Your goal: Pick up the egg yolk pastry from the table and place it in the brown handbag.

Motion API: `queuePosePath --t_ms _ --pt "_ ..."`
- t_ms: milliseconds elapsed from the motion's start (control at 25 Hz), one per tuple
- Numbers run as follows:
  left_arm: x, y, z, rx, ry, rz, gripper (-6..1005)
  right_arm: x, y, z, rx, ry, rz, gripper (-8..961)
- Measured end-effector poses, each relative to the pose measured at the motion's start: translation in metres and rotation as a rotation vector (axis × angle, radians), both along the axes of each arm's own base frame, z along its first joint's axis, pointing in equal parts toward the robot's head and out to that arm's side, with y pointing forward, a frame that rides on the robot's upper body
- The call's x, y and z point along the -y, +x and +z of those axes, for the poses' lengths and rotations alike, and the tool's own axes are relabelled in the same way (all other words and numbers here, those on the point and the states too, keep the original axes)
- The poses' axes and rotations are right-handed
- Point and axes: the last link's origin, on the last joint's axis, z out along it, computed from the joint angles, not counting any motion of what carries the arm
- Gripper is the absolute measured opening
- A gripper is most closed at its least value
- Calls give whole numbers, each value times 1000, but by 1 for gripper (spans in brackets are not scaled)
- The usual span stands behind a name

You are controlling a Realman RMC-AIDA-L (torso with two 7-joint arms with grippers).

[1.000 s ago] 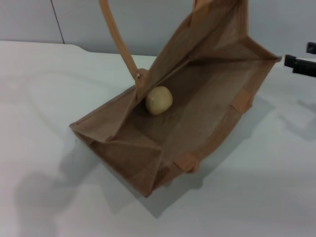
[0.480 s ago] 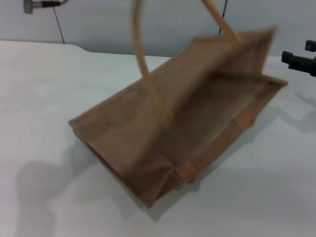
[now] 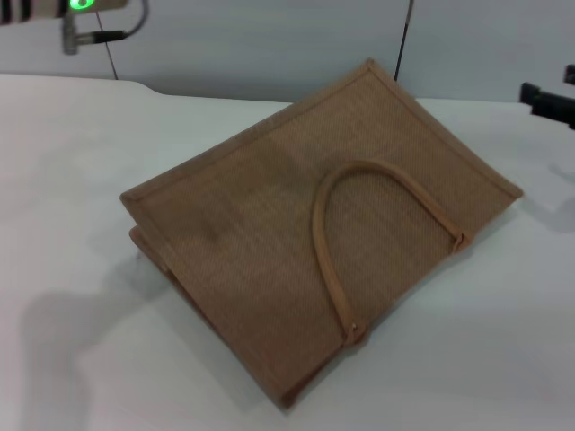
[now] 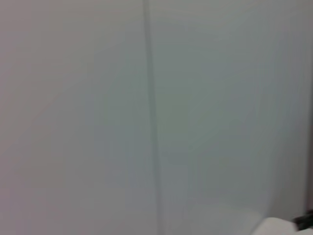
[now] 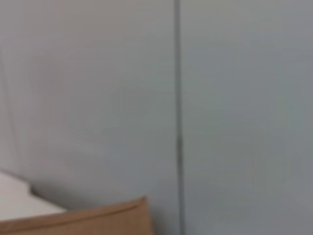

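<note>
Now the brown handbag [image 3: 305, 233] lies flat on the white worktop [image 3: 81, 162], folded shut, its broad woven side facing up. One curved tan handle [image 3: 359, 224] rests on that upper side, looping from the bag's near edge across toward its right edge. The bag sits askew, one corner pointing toward the robot and the opposite corner toward the grey wall [image 3: 269, 45] behind it.

The egg yolk pastry is nowhere to be seen; the closed bag shows only its outer cloth.

The left arm [image 3: 63, 13] hangs high above the worktop, well to the left of the bag and back toward the wall, with a green light on it; its gripper is out of sight. The right gripper [image 3: 548, 101] shows only as a dark tip, off the bag's right corner and clear of it; it is open.

The right wrist camera catches one corner of the bag [image 5: 98, 220] against the wall.
</note>
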Motion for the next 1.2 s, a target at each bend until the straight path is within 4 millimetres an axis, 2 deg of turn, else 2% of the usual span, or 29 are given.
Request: queuePosePath --t_ms 160,320,440,520,560,600,720,880,1200 --pt "0 -27 10 16 122 22 848 5 11 5 -42 109 18 864" --pt "8 -58 12 75 242 -5 871 13 22 3 -67 232 48 863" --pt "17 -79 8 131 346 -52 878 17 28 -2 -65 310 61 863" --pt "22 -92 1 129 410 -66 878 21 33 -6 -77 376 50 863" --pt "24 -105 -8 130 471 -61 878 23 36 -6 -81 413 45 863" --pt "24 -105 -8 130 471 -61 878 26 39 -7 -95 454 30 863" --pt "28 -123 -19 137 552 -27 878 35 47 -10 -124 567 -3 863" --pt "29 -141 -30 153 608 49 878 41 50 -16 -49 659 -15 863" --pt "30 -160 -51 136 603 123 877 31 52 -36 36 623 -85 863"
